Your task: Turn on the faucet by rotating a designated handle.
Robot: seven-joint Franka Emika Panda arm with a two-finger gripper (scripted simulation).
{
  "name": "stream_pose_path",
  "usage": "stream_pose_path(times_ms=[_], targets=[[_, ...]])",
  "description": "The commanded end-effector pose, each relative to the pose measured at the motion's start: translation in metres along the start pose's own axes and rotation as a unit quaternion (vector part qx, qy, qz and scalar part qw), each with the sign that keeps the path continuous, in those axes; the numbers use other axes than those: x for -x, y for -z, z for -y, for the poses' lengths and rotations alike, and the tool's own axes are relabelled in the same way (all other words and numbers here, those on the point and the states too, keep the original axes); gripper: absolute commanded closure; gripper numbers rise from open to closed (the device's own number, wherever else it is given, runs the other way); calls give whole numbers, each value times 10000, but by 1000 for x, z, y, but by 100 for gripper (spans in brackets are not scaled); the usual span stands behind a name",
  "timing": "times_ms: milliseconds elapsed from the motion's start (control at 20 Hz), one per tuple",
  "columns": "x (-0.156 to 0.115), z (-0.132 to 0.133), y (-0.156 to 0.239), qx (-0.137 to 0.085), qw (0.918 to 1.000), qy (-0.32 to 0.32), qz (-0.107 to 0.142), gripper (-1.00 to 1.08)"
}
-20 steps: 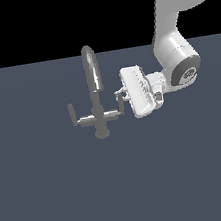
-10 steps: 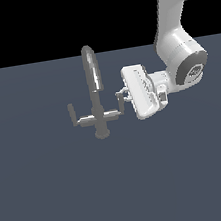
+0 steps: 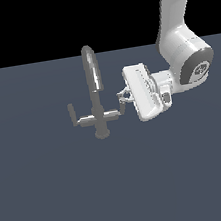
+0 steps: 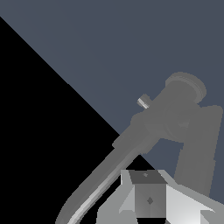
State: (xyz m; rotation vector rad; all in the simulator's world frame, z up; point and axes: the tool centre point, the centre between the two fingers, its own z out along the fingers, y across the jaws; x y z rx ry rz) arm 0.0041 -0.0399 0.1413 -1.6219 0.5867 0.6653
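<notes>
The grey faucet [image 3: 99, 115] stands on the dark floor, its arched spout rising above the crossbar. The handle [image 3: 122, 106] is the short upturned lever ending the crossbar arm on the exterior view's right. My gripper [image 3: 125, 96] lies sideways just above and beside that lever, its fingertips together, seemingly touching its top. Nothing shows between the fingers. In the wrist view the faucet [image 4: 175, 113] takes up the lower right, the handle [image 4: 197, 148] looms close, and a finger [image 4: 148, 197] sits in front of it.
The matching lever [image 3: 72, 113] stands on the crossbar's other end. The white arm [image 3: 185, 55] comes down from the upper right of the exterior view. Flat dark-blue floor surrounds the faucet.
The arm's wrist joint has swung slightly toward the exterior view's right while the hand stayed by the handle. The faucet looks unchanged.
</notes>
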Motion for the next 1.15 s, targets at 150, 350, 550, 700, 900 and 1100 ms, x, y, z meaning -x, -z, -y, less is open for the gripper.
stream_pose_path(times_ms=[150, 350, 550, 700, 900, 1100], targets=[[10, -20, 0, -1, 10000, -26, 29, 108], [17, -34, 0, 0, 10000, -23, 37, 108], [22, -45, 1, 1, 10000, -22, 40, 108], [15, -43, 0, 11, 10000, 85, -5, 108], [6, -71, -2, 5, 10000, 24, 23, 108], [0, -92, -4, 1, 10000, -21, 43, 108]])
